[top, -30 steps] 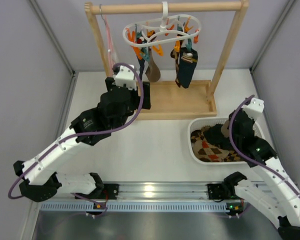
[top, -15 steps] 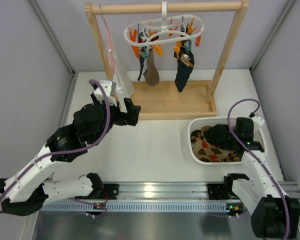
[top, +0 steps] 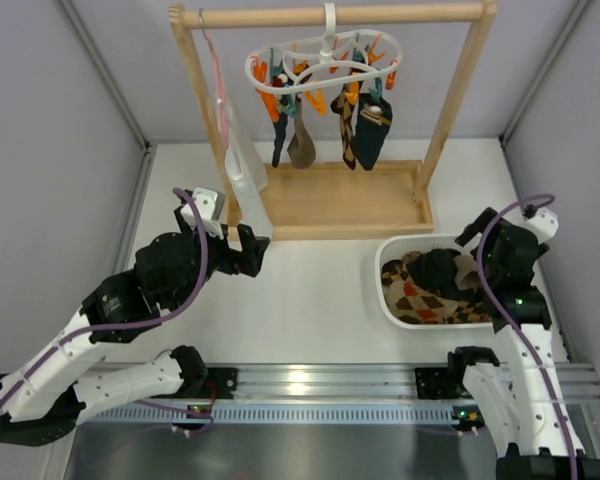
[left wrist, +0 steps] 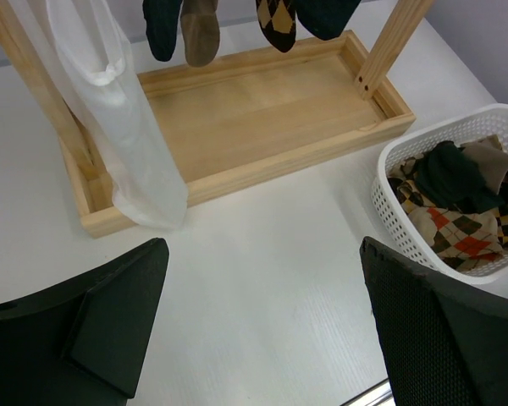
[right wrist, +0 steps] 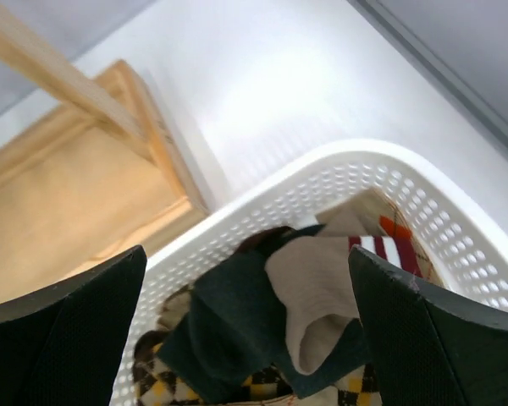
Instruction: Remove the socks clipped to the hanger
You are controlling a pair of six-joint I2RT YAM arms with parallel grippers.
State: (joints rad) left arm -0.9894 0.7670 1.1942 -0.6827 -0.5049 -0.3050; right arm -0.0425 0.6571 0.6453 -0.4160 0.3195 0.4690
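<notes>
The white hanger [top: 325, 60] with orange and teal pegs hangs from the wooden rail. Clipped to it are a dark sock [top: 279, 138], a taupe sock [top: 302, 146], a diamond sock [top: 347, 128] and a navy sock [top: 372, 132]. In the left wrist view their lower ends show: the dark sock [left wrist: 162, 25], the taupe one [left wrist: 201, 34] and the diamond one [left wrist: 277, 21]. My left gripper [top: 248, 250] [left wrist: 262, 330] is open and empty over the table, below and left of the socks. My right gripper [top: 477, 250] [right wrist: 245, 330] is open just above the basket's socks.
A white basket [top: 392, 250] [right wrist: 322, 182] at the right holds several loose socks, with a dark one [right wrist: 229, 321] and a beige one [right wrist: 322, 288] on top. A long white cloth [left wrist: 118, 127] hangs by the rack's left post. The rack's wooden base tray [top: 340, 205] lies behind.
My right gripper has opened and come down slightly over the basket, leaving the socks there. My left arm has drawn back from the hanger toward the near left. The hanger has swung slightly.
</notes>
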